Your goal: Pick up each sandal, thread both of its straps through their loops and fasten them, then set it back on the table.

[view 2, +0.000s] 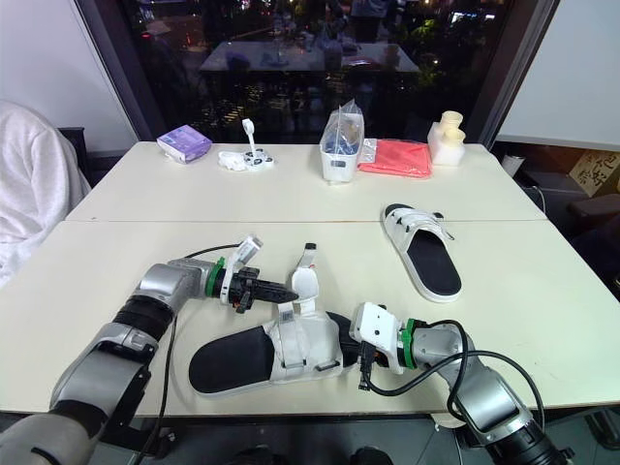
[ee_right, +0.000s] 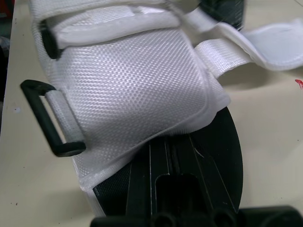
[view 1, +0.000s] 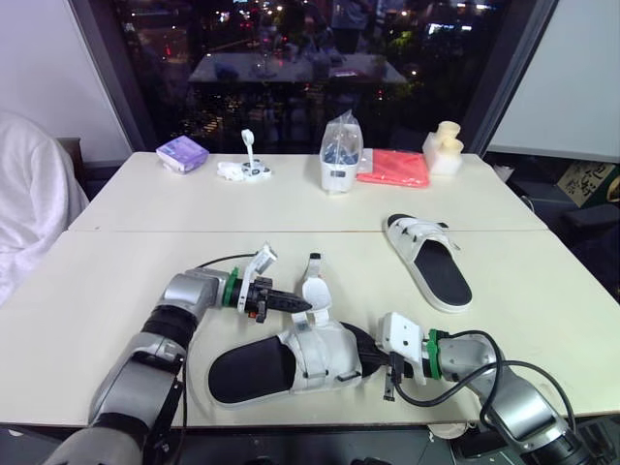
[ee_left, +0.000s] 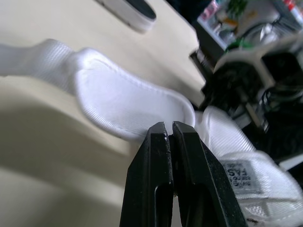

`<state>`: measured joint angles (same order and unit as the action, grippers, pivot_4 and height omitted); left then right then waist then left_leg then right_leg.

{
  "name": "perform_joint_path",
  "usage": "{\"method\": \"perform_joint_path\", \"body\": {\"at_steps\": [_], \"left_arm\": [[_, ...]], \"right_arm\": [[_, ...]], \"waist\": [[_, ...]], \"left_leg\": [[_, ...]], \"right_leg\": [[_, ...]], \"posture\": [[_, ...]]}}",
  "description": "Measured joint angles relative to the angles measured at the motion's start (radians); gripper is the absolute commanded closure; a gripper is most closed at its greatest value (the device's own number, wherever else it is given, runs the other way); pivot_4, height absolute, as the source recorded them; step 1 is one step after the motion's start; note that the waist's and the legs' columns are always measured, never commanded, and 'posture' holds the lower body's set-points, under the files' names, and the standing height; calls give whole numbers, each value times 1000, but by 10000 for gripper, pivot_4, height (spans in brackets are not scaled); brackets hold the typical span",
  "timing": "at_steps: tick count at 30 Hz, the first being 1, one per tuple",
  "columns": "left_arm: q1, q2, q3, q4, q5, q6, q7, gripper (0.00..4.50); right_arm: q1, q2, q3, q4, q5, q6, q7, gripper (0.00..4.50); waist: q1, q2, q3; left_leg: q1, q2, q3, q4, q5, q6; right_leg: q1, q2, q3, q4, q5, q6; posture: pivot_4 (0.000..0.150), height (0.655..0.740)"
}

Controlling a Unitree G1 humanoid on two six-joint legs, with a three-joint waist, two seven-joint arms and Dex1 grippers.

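Two sandals sit on your table: one far sandal lies flat, well apart on the right, and one near sandal lies by the front edge between your two grippers, left gripper pinched together on its raised strap, right gripper shut and pushed in under its strap band.

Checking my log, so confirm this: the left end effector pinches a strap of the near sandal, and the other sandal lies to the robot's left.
One point is wrong: the other sandal lies to the robot's right, as the left eye view shows. The left end effector does pinch a strap of the near sandal.
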<state>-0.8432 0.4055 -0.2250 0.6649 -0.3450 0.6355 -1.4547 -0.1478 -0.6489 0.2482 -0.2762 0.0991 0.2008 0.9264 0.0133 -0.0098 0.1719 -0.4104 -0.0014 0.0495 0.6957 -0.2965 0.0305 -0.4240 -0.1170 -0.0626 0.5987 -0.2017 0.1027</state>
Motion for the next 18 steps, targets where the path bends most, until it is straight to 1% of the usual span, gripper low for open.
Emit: {"method": "perform_joint_path", "body": {"at_steps": [9,18], "left_arm": [[94,14,-15,-160,47,-79,42,44702],[147,19,7,-243,46,-54,96,44702]], "right_arm": [[4,-2,1,-5,-2,0,1,45000],[0,-2,4,-3,-7,-1,2,45000]], "waist": [[0,0,-1],[-1,0,-4]], "left_leg": [[0,0,0,0,0,1],[1,0,0,0,0,1]], "right_leg": [[0,0,0,0,0,0],[1,0,0,0,0,0]], "posture": [[1500,7400],[1500,7400]]}}
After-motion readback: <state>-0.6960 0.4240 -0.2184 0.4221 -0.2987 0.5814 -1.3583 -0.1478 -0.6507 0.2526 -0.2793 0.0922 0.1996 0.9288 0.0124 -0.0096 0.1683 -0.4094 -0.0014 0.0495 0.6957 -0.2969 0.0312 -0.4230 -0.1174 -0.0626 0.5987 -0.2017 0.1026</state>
